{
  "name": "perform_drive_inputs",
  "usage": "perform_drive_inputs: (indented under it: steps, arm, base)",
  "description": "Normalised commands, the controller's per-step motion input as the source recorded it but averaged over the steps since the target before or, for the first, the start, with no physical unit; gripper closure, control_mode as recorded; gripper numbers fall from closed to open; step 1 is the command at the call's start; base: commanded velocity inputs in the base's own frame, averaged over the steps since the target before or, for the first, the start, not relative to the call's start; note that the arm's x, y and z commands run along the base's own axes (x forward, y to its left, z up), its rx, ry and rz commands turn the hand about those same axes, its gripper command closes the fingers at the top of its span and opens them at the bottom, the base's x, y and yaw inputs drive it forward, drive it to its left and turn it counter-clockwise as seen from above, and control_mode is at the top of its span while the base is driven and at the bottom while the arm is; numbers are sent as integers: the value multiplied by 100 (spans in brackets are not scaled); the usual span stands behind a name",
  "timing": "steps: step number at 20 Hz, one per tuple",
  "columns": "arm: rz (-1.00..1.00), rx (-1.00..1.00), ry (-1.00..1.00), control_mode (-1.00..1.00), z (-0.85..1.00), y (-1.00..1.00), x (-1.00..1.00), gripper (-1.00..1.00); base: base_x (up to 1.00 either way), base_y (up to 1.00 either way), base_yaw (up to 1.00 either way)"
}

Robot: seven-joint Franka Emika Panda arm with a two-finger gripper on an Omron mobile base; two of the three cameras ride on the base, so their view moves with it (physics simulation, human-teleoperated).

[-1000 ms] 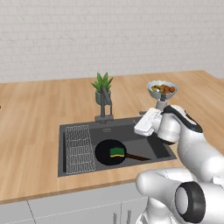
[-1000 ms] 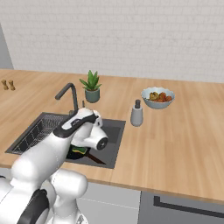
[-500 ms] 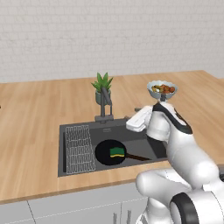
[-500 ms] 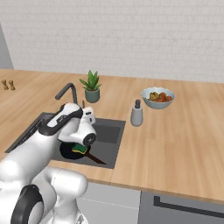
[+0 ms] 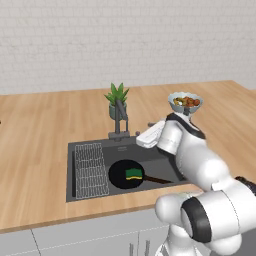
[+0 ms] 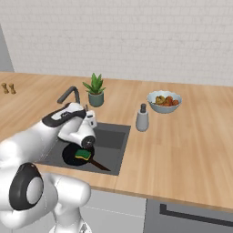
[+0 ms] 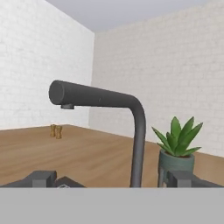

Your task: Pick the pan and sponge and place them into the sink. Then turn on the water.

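The black pan (image 5: 120, 176) lies on the floor of the dark sink (image 5: 112, 154), its thin handle pointing right. The green-and-yellow sponge (image 5: 133, 173) rests inside the pan (image 6: 73, 156), and shows there in the right base view too, as does the sponge (image 6: 83, 154). My gripper (image 5: 136, 138) hovers over the sink's back edge, just right of the dark faucet (image 5: 120, 116), and stands open with nothing in it. In the hand view, the faucet (image 7: 139, 144) rises straight ahead between my fingertips (image 7: 41, 178). No water falls from the spout (image 7: 65, 95).
A wire rack (image 5: 91, 169) fills the sink's left side. A potted plant (image 5: 117, 100) stands just behind the faucet. A bowl of food (image 5: 185, 102) and a soap dispenser (image 6: 142, 118) sit on the counter to the right. Two small shakers (image 6: 8, 88) stand far left.
The arm has swung left and back from the sink's right edge, bringing the hand up to the faucet. The jaws stayed open. Pan and sponge have not moved.
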Motion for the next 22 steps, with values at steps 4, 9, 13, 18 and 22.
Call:
perform_drive_inputs:
  steps: [4,9,13,18,22]
  arm:
    - [0,0,0,-100,-30,-16,29,-100]
    - [0,0,0,-100,-25,-5,32,-100]
    - [0,0,0,-100,-12,0,42,-100]
    - [0,0,0,-100,-10,0,43,-100]
    - [0,0,0,-100,-13,0,44,-100]
  base:
    - [0,0,0]
    - [0,0,0]
    - [0,0,0]
    - [0,0,0]
    - [0,0,0]
